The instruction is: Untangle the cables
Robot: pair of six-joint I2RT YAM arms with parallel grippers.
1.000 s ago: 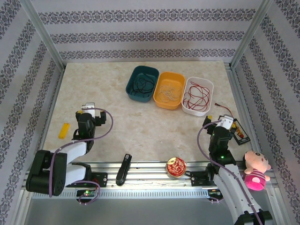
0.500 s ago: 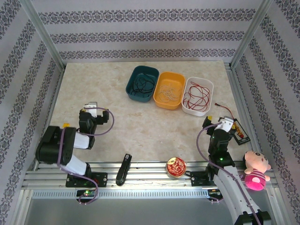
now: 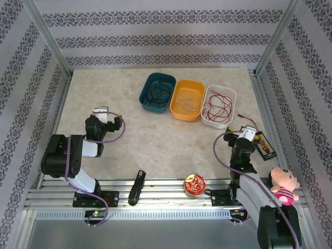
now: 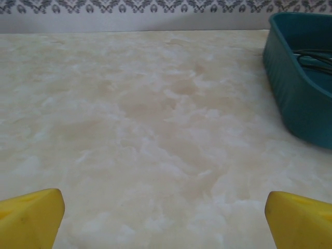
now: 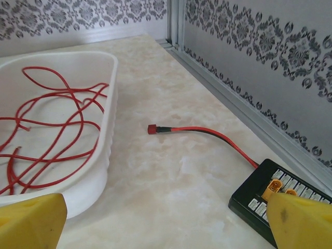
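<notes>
1. Your black cables [image 3: 157, 94] lie in loose, overlapping loops on the floor of the teal bin [image 3: 161, 75]. It is the leftmost of three bins set side by side toward the far side of the bench [image 3: 104, 88]. From the left wrist you see the black cables [image 4: 310, 56] as a few dark strands just past the bin's rim.
2. Your white cables [image 3: 187, 101] lie in a pale heap of crossed loops in the orange bin [image 3: 190, 81], the middle one.
3. Your red cables [image 3: 218, 108] lie in the white bin [image 3: 220, 87] on the right. From the right wrist you see the red cables [image 5: 49, 124] as thin strands in wide curves, crossing one another and lying flat.
</notes>
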